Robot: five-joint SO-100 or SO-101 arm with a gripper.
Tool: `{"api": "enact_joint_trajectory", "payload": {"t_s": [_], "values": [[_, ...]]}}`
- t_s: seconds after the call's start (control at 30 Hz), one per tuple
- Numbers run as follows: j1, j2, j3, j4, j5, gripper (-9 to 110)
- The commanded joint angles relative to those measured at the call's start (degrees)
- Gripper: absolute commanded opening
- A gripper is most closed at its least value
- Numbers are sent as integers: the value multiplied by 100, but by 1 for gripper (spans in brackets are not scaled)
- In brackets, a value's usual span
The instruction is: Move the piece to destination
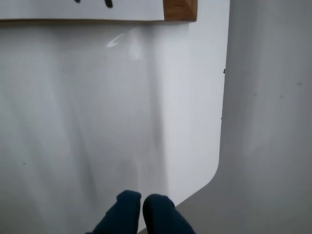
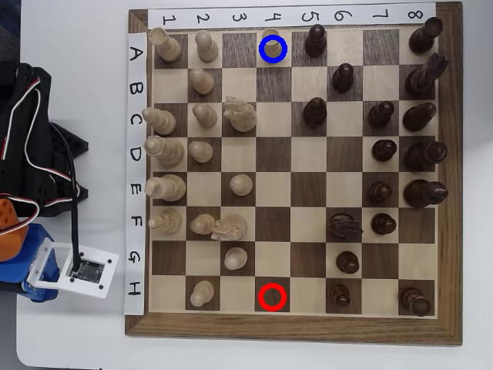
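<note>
In the overhead view the piece (image 2: 273,46), a pale chess piece, stands inside the blue ring on a light square in row A, column 4, at the top of the chessboard (image 2: 293,330). The arm (image 2: 38,177) is folded back on the white table to the left of the board, away from all pieces. In the wrist view my gripper (image 1: 142,202) shows two dark blue fingertips pressed together with nothing between them, over bare white table. A corner of the board's wooden frame (image 1: 180,9) shows at the top of that view.
Pale pieces (image 2: 204,116) fill the board's left columns and dark pieces (image 2: 420,116) the right. A red ring (image 2: 272,297) marks an empty dark square in row H. The white camera mount (image 2: 73,270) sits by the board's lower left. The table's rounded edge (image 1: 219,161) runs down the right.
</note>
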Motion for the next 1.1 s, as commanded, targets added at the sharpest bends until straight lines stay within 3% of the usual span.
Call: {"api": "enact_joint_trajectory", "payload": {"t_s": [0.0, 0.67, 1.07], "values": [[-97, 334, -35, 70, -70, 0], [-193, 343, 62, -360, -1125, 0], [-141, 343, 35, -264, -826, 0]]}}
